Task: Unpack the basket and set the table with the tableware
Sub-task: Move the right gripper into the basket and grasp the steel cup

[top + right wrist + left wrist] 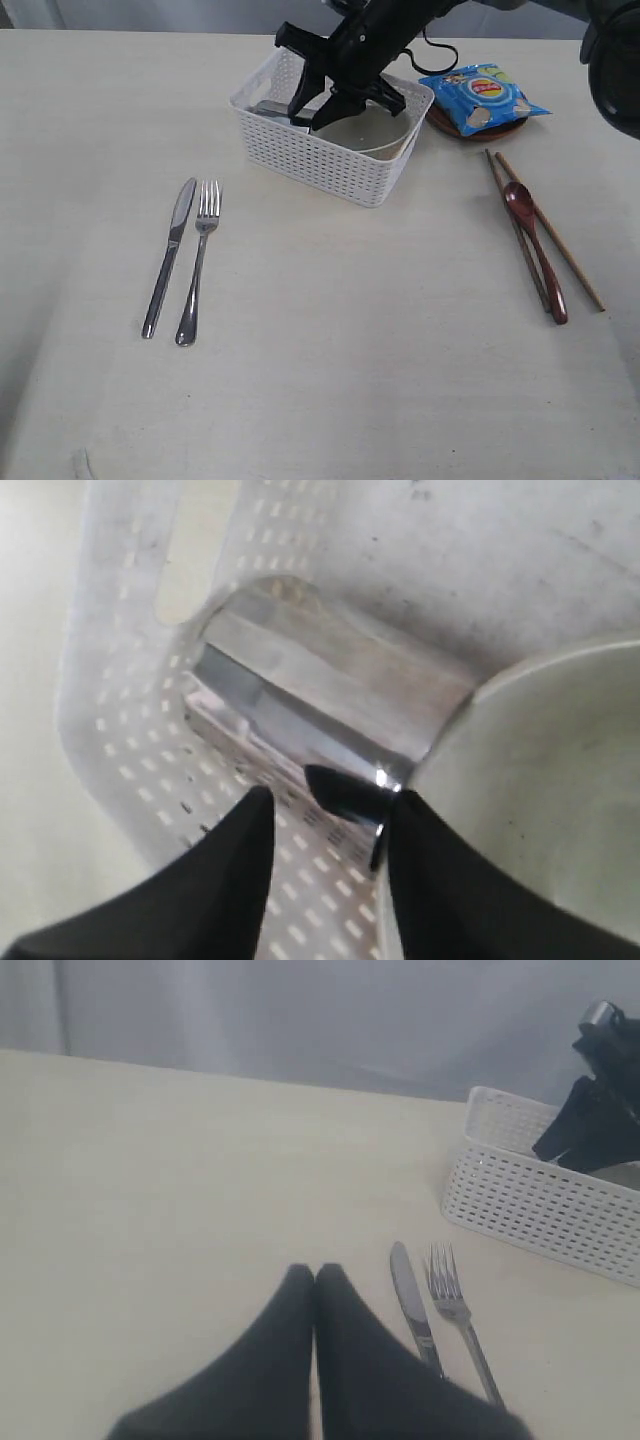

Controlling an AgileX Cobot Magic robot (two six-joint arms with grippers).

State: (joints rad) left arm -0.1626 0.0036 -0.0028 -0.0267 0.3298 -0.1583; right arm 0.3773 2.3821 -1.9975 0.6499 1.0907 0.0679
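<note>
The basket (330, 160) stands far centre on the table (350, 350). The right gripper (325, 105) reaches into it, jaws spread on either side of the rim of the cup (320, 690), which lies on its side beside the bowl (540, 780). The left gripper (315, 1282) hovers over the table, jaws pressed together. Knife (170, 255) and fork (198, 265) lie near left. Spoon (540, 262) and chopsticks (560, 245) lie right. The chips bag (482, 98) sits on the plate (450, 128), far right.
</note>
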